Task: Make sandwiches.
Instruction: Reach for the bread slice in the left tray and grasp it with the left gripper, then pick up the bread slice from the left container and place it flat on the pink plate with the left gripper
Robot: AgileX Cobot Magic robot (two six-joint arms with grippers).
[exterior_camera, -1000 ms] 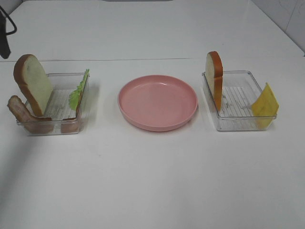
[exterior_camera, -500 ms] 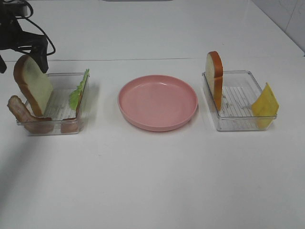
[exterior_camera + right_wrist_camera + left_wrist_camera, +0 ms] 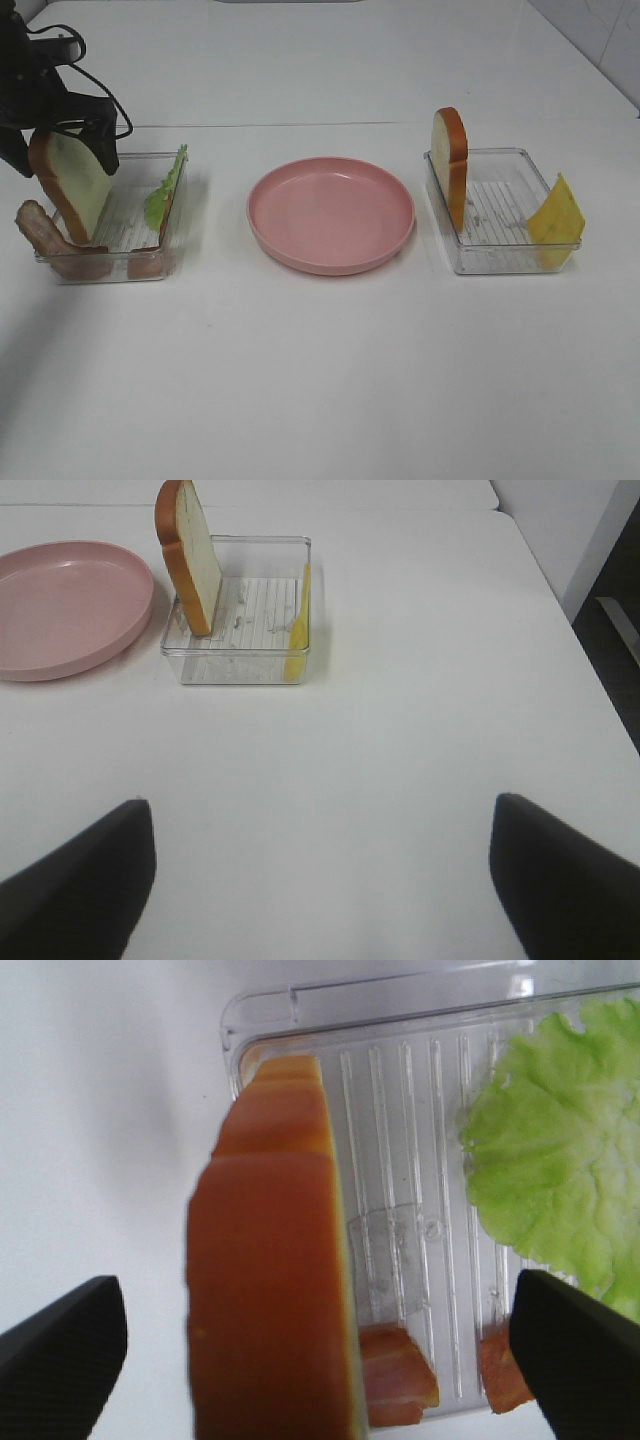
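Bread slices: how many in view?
2. One bread slice leans at the outer end of the left tray, beside the bacon; the other slice stands upright in the right tray, at the end nearest the plate. None look hidden.

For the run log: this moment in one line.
left gripper: open around white brown-crusted toy bread slice | right gripper: open, empty | round pink plate: empty

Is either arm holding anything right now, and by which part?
Nothing is held. The left gripper is open, fingers either side of the bread slice, not touching it; the right gripper is open above the table.
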